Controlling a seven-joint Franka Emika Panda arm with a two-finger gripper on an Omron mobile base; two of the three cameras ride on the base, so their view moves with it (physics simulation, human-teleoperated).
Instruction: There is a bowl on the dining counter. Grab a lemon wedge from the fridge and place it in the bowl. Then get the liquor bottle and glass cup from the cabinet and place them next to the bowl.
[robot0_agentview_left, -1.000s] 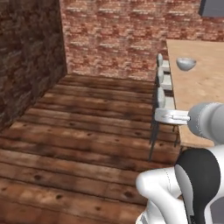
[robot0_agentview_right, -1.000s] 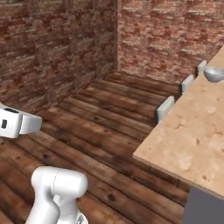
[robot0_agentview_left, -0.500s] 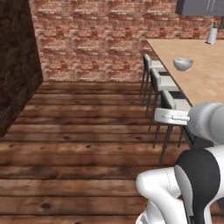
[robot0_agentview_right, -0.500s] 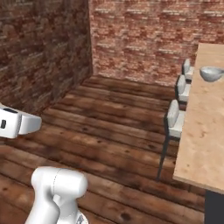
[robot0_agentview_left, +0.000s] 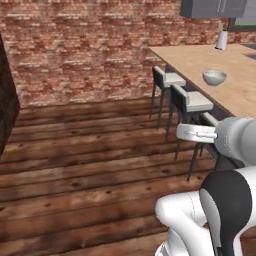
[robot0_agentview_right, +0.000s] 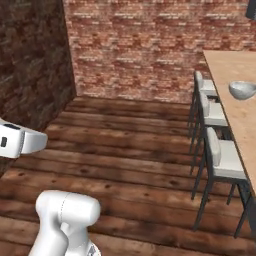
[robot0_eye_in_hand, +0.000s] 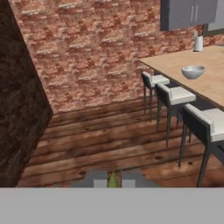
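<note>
Pinching a small yellow-green sliver, likely the lemon wedge (robot0_eye_in_hand: 113, 179), the gripper (robot0_eye_in_hand: 113, 181) has its fingertips (robot0_eye_in_hand: 99, 180) pressed almost together at six o'clock in the hand view. Outward from there lies bare plank floor (robot0_eye_in_hand: 100, 144), then three stools (robot0_eye_in_hand: 177, 94) ranked along the dining counter (robot0_eye_in_hand: 213, 83) at three o'clock. The bowl (robot0_eye_in_hand: 193, 71) sits on that counter near two o'clock, apart from a pale bottle-like thing (robot0_eye_in_hand: 198, 43) further back. To do this carry well, I'd keep the pinch firm and the hand level while the base closes in, approach past the stools, and only release once the wedge is squarely above the bowl's mouth.
</note>
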